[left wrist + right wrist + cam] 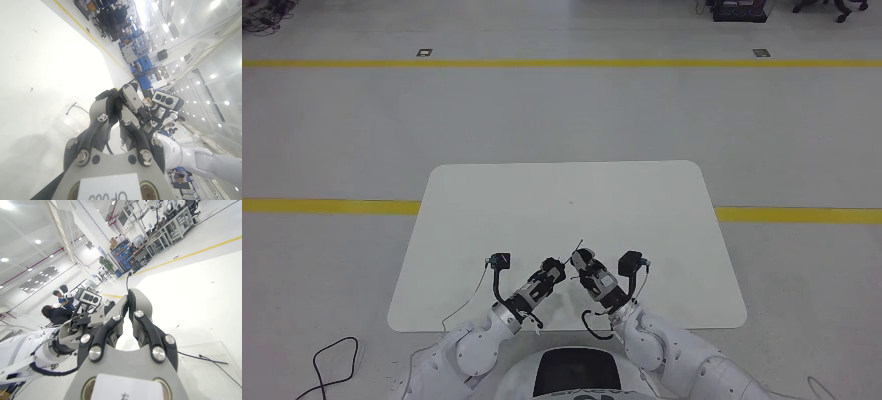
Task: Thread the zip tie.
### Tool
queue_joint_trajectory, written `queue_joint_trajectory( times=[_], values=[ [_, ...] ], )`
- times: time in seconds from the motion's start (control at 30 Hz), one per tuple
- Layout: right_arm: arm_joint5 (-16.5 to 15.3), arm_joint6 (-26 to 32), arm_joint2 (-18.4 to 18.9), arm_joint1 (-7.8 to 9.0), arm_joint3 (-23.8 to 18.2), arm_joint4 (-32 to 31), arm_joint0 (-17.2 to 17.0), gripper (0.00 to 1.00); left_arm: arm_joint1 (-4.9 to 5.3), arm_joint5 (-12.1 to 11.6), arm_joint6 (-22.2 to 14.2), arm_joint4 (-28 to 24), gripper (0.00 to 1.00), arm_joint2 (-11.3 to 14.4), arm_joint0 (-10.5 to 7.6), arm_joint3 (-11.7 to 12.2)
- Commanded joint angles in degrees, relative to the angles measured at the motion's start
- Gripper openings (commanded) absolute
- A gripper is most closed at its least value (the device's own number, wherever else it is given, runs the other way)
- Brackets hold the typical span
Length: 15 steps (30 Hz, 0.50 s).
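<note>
My right gripper (128, 294) is shut on a thin black zip tie (127, 283). The tie's head end (129, 273) sticks out past the fingertips. In the top view both grippers meet over the near middle of the white table (562, 200), and the zip tie (575, 247) pokes up from the right gripper (581, 263). My left gripper (553, 269) sits just beside it, fingertips almost touching. In the left wrist view the left gripper (113, 94) is shut, and a black strap (109, 132) runs down between its fingers. How the strap joins the two grippers is hidden.
A clear flat tray (208, 349) lies on the table near the right gripper and holds spare black zip ties (213, 361). One such tie (74, 107) also shows past the left gripper. The table's far half is bare white, with rounded corners.
</note>
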Motion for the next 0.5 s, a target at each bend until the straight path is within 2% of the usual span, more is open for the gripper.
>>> queue_joint_trajectory(
  times=[0.0, 0.47],
  values=[
    [0.00, 0.03, -0.63, 0.17, 0.07, 0.62, 0.37, 0.00, 0.00, 0.00, 0.00, 0.00, 0.00, 0.00, 0.00, 0.00],
    [0.00, -0.44, -4.22, 0.59, 0.78, 3.89, 2.57, 0.00, 0.00, 0.00, 0.00, 0.00, 0.00, 0.00, 0.00, 0.00]
  ],
)
